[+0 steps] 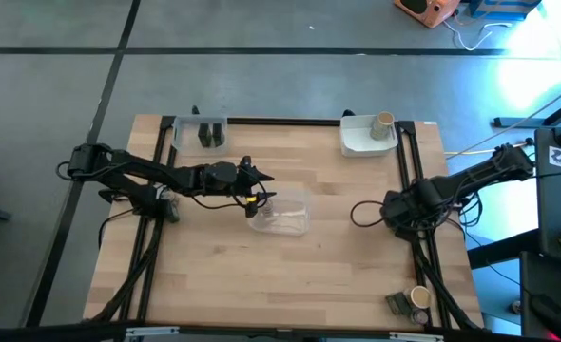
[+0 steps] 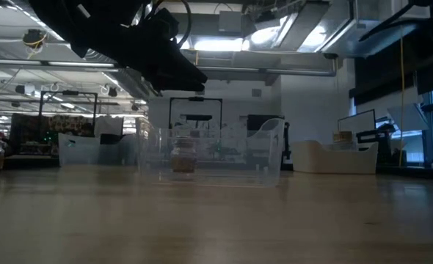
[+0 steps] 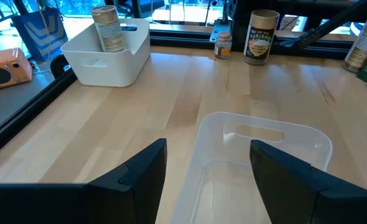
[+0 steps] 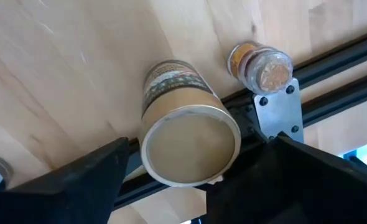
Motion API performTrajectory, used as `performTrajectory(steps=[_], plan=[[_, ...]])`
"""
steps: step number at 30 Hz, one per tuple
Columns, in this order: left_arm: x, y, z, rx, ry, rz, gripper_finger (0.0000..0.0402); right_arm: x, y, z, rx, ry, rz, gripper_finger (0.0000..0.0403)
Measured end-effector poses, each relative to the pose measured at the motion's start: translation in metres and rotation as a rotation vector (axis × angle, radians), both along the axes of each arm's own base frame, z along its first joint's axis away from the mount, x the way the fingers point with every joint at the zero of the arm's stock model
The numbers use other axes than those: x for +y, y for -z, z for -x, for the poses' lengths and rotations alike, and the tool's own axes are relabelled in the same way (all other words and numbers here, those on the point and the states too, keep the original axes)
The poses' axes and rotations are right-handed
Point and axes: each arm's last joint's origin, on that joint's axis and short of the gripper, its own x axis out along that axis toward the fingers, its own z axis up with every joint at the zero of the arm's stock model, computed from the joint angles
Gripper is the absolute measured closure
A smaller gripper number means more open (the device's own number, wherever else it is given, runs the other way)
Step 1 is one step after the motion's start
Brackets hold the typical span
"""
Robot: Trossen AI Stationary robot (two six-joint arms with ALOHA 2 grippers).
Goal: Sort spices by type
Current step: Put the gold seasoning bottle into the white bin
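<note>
A tan cylinder spice (image 4: 190, 146) with a pale round top stands upright on the table at its right edge, beside a small cork-topped jar (image 4: 261, 65); both also show in the left wrist view, cylinder (image 3: 261, 37) and jar (image 3: 222, 43). My right gripper (image 4: 199, 168) points down over the cylinder, open, with one finger on each side of it and a gap on both sides. In the high view this gripper (image 1: 393, 211) hides the cylinder. My left gripper (image 1: 260, 195) hangs open above the left end of a clear tray (image 3: 258, 149), with nothing between its fingers.
A white tray (image 1: 361, 141) at the far right holds a tan cylinder (image 1: 383, 122). A clear tray (image 1: 201, 131) at the far left holds dark containers. More spices (image 1: 409, 302) stand at the near right corner. Black rails (image 1: 409, 171) run along the table edges.
</note>
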Motion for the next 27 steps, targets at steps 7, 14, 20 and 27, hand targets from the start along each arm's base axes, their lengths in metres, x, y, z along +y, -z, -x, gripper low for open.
performTrajectory(steps=[7,14,20,27], plan=[[0.0,0.0,0.0,0.0,0.0,0.0,0.0188,0.003,0.007,-0.005,-0.001,-0.042,-0.025,0.0007],[0.0,0.0,0.0,0.0,0.001,0.0,0.0188,0.004,0.009,-0.008,0.008,-0.037,-0.036,0.0006],[0.0,0.0,0.0,-0.001,-0.001,0.005,0.0188,0.006,0.01,-0.011,-0.024,-0.036,-0.054,0.0006],[0.0,0.0,0.0,-0.004,-0.007,0.02,0.0188,0.006,0.01,-0.012,-0.028,-0.047,-0.058,0.0006]])
